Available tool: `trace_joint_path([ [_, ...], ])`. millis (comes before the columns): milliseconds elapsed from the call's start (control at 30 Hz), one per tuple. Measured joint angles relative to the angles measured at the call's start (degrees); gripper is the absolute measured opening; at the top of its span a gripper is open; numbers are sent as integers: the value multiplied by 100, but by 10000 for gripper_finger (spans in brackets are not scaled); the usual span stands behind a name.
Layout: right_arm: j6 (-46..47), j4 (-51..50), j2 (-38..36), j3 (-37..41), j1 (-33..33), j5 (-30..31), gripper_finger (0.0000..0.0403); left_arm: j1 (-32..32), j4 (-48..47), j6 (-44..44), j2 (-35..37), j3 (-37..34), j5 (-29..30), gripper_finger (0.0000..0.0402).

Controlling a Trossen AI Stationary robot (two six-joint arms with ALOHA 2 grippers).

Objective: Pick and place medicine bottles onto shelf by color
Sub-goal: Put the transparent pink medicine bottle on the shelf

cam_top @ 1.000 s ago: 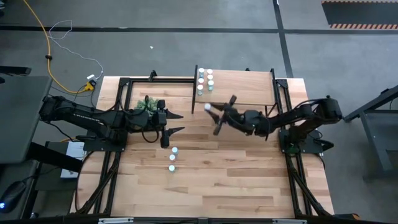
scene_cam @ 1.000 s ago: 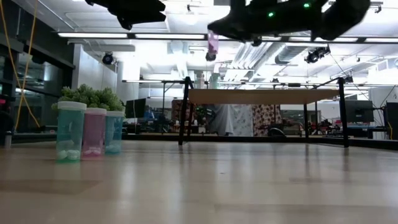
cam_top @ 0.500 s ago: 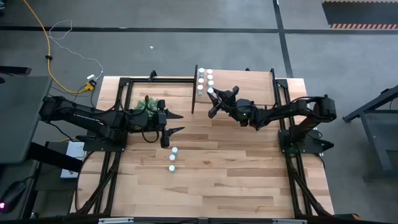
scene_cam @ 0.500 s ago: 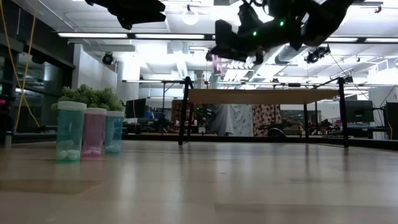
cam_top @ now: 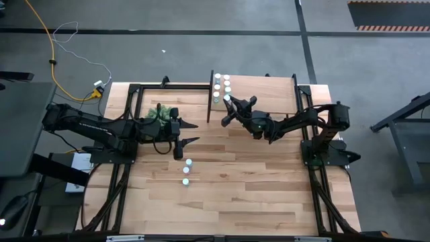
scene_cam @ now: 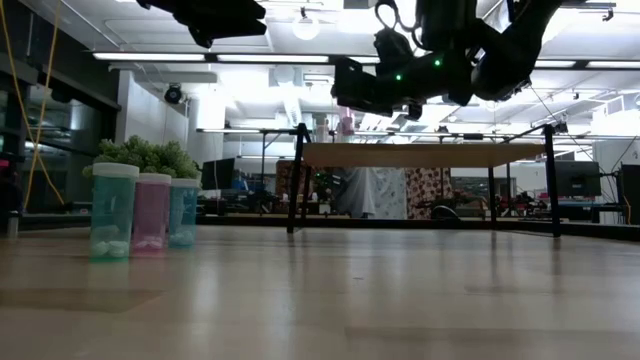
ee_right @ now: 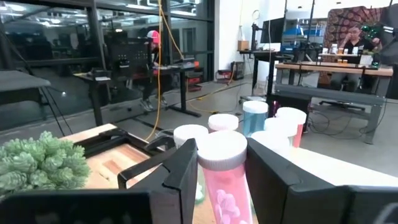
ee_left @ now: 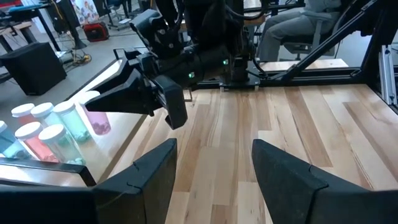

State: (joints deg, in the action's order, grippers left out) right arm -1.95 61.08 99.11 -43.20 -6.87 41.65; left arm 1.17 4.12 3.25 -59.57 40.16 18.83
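Your right pincer [cam_top: 229, 104] is clamped on a pink medicine bottle with a white cap [ee_right: 222, 171], holding it at the near-left corner of the light-wood shelf with black metal supports [cam_top: 269, 91]. Just past it, at twelve o'clock, a cluster of white-capped bottles [cam_top: 222, 86] stands on the shelf. Your left pincer [cam_top: 189, 132] waits with its fingers apart, at nine o'clock from the right one, beside a bushy green plant [cam_top: 158, 111]. Three more bottles [cam_top: 187, 171] stand on the striped wooden table [cam_top: 269, 195], at six o'clock from the left pincer.

high: overhead, down | low: tabletop-level | wrists: close, forward | shared: shelf [cam_top: 259, 91]
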Motion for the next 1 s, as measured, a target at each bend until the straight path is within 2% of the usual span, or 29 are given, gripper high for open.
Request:
trace_joint_path([
  [1000, 711, -536, 0, -11, -360, -636, 103, 0, 2, -2, 2, 0, 0, 200],
])
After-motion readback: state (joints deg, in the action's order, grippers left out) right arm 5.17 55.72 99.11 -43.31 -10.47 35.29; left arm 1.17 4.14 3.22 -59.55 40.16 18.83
